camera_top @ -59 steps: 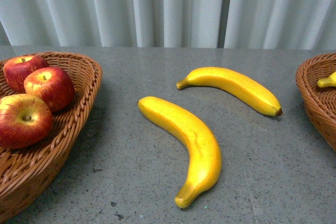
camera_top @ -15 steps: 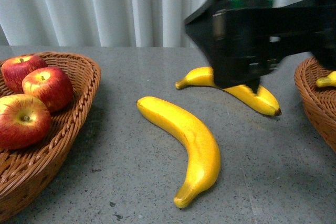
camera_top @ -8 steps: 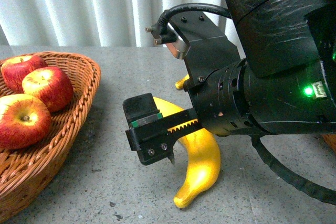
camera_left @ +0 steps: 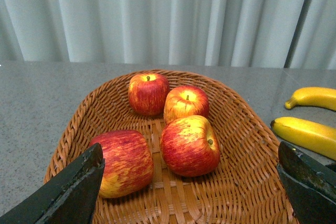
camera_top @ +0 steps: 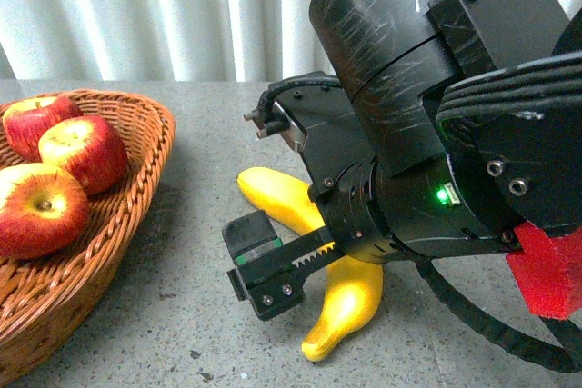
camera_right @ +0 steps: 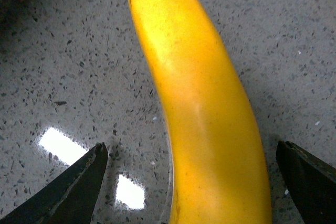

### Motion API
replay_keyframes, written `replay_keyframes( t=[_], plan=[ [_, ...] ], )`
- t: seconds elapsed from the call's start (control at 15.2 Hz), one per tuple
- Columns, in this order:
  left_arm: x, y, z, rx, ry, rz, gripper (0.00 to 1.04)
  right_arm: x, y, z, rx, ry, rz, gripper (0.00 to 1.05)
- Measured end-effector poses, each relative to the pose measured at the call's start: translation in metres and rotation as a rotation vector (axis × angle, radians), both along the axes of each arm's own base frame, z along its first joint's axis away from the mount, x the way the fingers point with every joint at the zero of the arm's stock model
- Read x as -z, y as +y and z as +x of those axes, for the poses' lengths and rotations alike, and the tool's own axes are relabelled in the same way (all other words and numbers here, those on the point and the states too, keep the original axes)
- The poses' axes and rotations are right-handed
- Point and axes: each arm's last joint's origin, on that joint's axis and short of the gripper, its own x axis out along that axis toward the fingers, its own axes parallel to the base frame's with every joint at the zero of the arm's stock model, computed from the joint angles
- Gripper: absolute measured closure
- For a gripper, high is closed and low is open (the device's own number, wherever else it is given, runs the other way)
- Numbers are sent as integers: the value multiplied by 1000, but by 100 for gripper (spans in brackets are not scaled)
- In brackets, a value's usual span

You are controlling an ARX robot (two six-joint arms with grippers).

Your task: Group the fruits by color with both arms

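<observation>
Four apples [camera_left: 189,145] in wicker basket [camera_left: 252,129], faced by left gripper [camera_left: 189,153], spread wide and empty. One banana [camera_right: 199,103] flat on grey table [camera_right: 63,51], between splayed fingers [camera_right: 84,177] of right gripper [camera_right: 189,150], clear of both. Bare tabletop between basket rim and banana.

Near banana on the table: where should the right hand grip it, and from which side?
Grip the banana across its thick middle, from above at a slant. It lies flat on the table, so its two long flanks are the free opposing faces, and the middle is fairly straight. The right hand hangs open over it, one finger off each flank.
</observation>
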Motion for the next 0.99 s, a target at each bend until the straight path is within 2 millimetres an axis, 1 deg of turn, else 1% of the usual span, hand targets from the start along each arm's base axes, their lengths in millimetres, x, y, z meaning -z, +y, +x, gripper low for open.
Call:
replay_keyframes(
  t=[0.07,0.2,0.33,0.4,0.46,0.53,0.59,0.72,0.79,0.86,0.92,0.99],
  plan=[
    [0,0,0,0,0,0,7,1,0,0,-3,4,-2,17],
    [0,0,0,0,0,0,7,0,0,1,-19,2,24,41],
    [0,0,0,0,0,0,7,-1,-3,3,-23,7,57,59],
    [0,0,0,0,0,0,7,-8,-9,6,-8,4,94,65],
    [0,0,0,0,0,0,7,-16,-15,8,2,-2,131,66],
    [0,0,0,0,0,0,7,-31,-26,13,20,-31,193,66],
    [0,0,0,0,0,0,7,-50,-42,17,42,-71,266,66],
    [0,0,0,0,0,0,7,-63,-55,19,54,-96,307,66],
    [0,0,0,0,0,0,7,-75,-69,20,68,-129,344,66],
    [0,0,0,0,0,0,7,-92,-99,20,90,-184,394,66],
    [0,0,0,0,0,0,7,-98,-126,18,113,-226,401,66],
    [0,0,0,0,0,0,7,-98,-157,17,146,-242,383,66]
  ],
)
